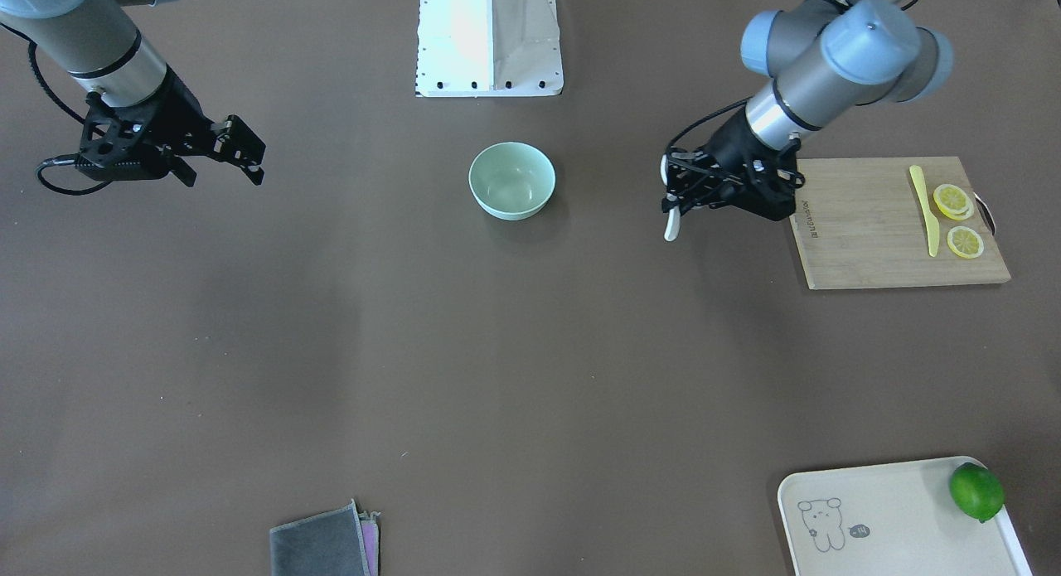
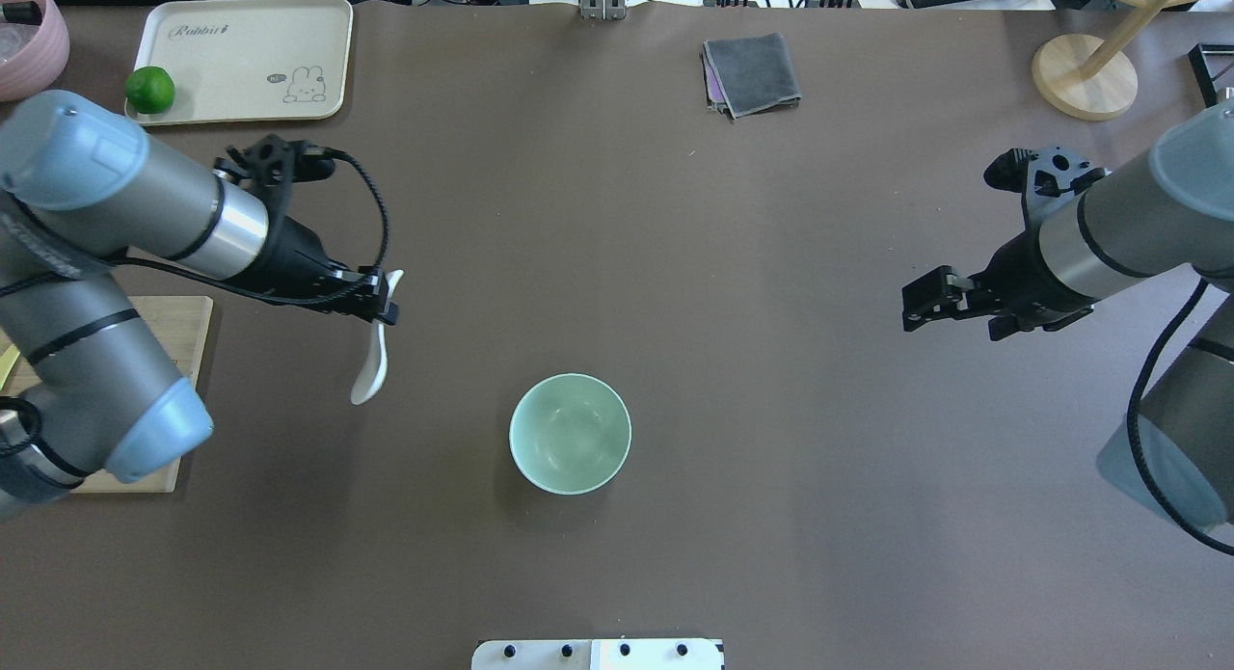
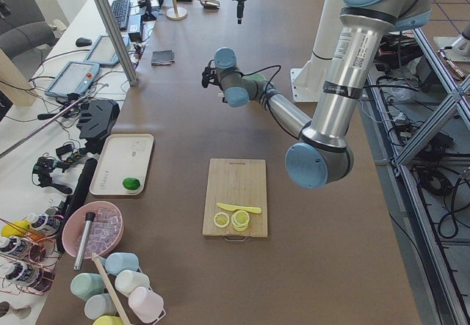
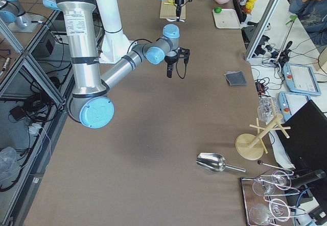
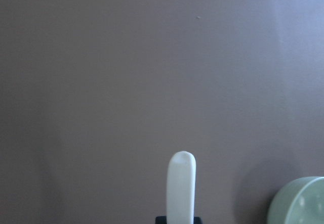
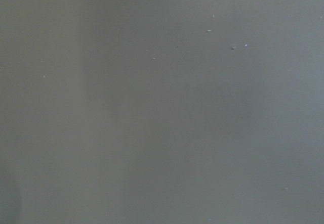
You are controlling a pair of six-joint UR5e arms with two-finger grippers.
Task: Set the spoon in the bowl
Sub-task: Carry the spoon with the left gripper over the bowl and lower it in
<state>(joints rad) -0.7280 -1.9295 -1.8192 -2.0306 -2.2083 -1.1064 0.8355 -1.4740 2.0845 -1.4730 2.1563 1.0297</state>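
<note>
The white spoon point(image 2: 370, 366) hangs from my left gripper point(image 2: 386, 302), which is shut on its handle and holds it above the table, scoop end toward the robot. It also shows in the front view point(image 1: 671, 225) and the left wrist view point(image 5: 181, 188). The mint-green bowl point(image 2: 570, 434) stands empty near the table's middle, to the right of the spoon and apart from it. In the front view the bowl point(image 1: 511, 181) lies left of the left gripper point(image 1: 674, 196). The bowl's rim point(image 5: 301, 204) shows at the lower right of the left wrist view. My right gripper point(image 2: 943, 311) is open and empty, far right.
A wooden cutting board point(image 1: 879, 228) with lemon slices point(image 1: 953, 201) and a pale-yellow knife point(image 1: 922, 207) lies beside the left arm. A cream tray point(image 1: 895, 518) holds a lime point(image 1: 976, 491). A grey cloth point(image 2: 752, 72) and a wooden stand point(image 2: 1085, 75) sit at the far edge.
</note>
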